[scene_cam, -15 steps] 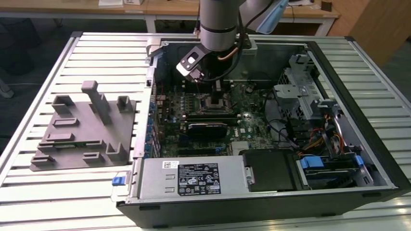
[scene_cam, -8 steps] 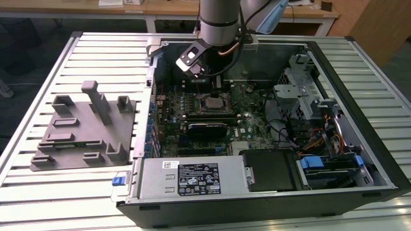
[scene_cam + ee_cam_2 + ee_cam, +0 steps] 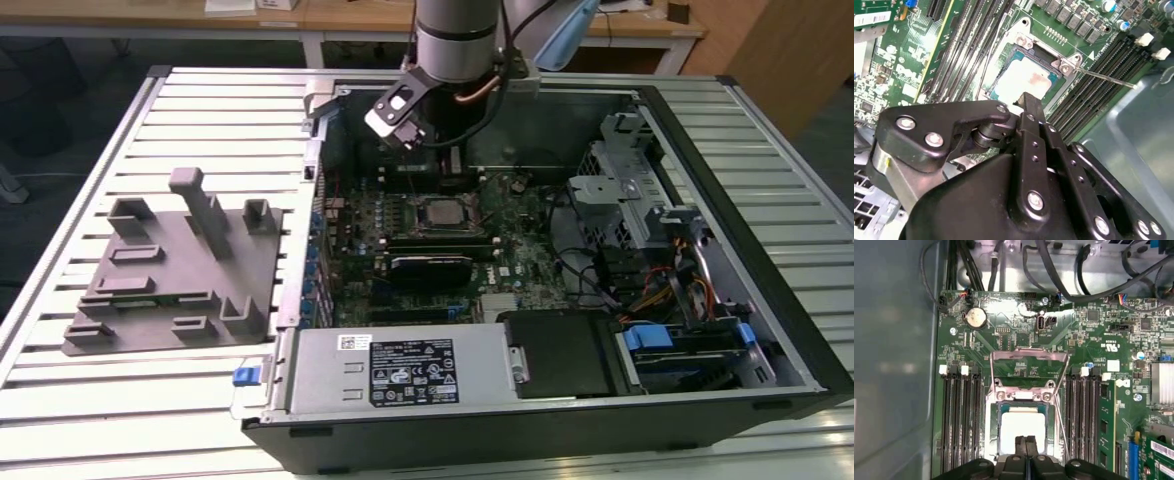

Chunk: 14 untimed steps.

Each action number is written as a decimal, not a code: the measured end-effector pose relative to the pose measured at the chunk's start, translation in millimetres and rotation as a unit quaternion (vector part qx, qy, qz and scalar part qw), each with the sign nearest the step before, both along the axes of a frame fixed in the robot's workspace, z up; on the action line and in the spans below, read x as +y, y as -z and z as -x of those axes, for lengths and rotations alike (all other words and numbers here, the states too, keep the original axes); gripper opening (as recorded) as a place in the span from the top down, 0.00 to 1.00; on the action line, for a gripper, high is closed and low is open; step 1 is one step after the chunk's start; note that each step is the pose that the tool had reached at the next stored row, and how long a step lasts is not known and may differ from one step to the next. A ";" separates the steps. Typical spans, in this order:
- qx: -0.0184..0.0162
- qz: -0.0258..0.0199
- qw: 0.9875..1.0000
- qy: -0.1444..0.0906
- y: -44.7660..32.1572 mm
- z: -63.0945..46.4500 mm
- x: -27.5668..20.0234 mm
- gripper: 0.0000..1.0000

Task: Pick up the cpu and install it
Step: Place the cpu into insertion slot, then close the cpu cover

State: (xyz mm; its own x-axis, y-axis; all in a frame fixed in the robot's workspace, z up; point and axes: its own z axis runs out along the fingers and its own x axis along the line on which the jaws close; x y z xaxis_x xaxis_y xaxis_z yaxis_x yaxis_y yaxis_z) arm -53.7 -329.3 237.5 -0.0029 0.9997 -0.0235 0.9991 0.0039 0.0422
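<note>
The cpu point(image 3: 1021, 430), a pale silver square, lies flat in the black-framed socket point(image 3: 992, 440) on the green motherboard; it also shows in the second wrist view point(image 3: 1021, 80) and in the exterior view point(image 3: 438, 212). The socket's metal load plate point(image 3: 1029, 358) is swung open and its thin lever point(image 3: 1104, 77) sticks out to one side. My gripper point(image 3: 1026, 446) hangs a little above the cpu, over one of its edges. Its black fingers point(image 3: 1030, 107) are pressed together with nothing between them. In the exterior view the gripper point(image 3: 451, 172) hangs inside the open computer case.
Black memory slots point(image 3: 961, 420) flank the socket on both sides. A grey plastic fixture block point(image 3: 174, 270) lies on the slatted table at the exterior view's left. The power supply point(image 3: 400, 370) sits at the case's front, with drive bays and cables point(image 3: 654, 230) at the exterior view's right.
</note>
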 end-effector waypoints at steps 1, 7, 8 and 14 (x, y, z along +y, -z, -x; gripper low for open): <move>0.000 0.000 1.000 0.000 -1.3 0.0 0.0 0.89; 0.000 0.000 1.000 0.000 -13.2 0.0 0.0 0.89; 0.000 0.000 1.000 0.000 -15.7 0.0 0.0 0.89; 0.000 0.000 1.000 0.000 -26.8 0.0 0.0 0.89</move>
